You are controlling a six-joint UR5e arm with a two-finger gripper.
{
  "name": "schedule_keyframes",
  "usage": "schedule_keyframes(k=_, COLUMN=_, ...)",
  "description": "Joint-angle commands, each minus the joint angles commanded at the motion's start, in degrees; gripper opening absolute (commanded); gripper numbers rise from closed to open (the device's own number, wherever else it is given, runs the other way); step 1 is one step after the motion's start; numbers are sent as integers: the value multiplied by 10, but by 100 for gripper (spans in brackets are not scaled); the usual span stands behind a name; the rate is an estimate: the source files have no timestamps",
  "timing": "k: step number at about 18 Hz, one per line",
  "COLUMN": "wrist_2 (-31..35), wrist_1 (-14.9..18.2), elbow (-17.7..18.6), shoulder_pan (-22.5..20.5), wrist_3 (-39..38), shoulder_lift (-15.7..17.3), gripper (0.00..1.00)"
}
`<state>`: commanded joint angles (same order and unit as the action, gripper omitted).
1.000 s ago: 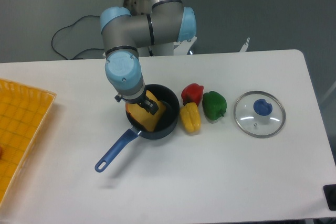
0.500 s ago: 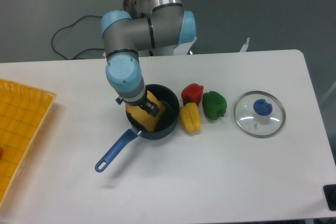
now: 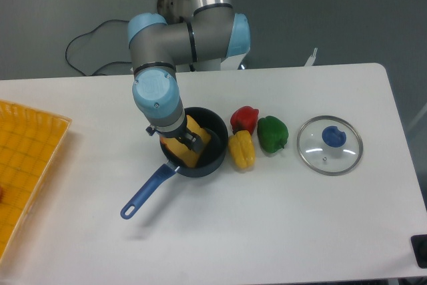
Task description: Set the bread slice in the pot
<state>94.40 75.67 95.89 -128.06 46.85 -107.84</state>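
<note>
**Bread slice in pot, end effector over it**

Bread slice [image 3: 189,149]: thin, flat, yellow-tan, orange crust. Inside the pot [image 3: 215,158], leaning rather than flat, nearly as wide as the bowl. Judged light, stiff, smooth; best pinched across the thin faces at an upper edge.

End effector [image 3: 181,139]: low over pot, at slice's top; opening and any hold cannot be told.

Beside pot: yellow pepper [image 3: 242,151], touching or nearly. All on table [image 3: 280,218].

My gripper [image 3: 180,139] fingertips hidden under my wrist, grip unreadable, bread slice [image 3: 189,151] partly covered, pot [image 3: 212,158] floor mostly unseen, yellow tray [image 3: 30,165] cropped left.
</note>
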Motion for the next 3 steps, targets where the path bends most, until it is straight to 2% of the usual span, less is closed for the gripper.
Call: schedule_keyframes(k=3, wrist_2=0, wrist_1=-1, elbow=13, shoulder_pan=3, wrist_3=-2, shoulder_lift=0, gripper=100)
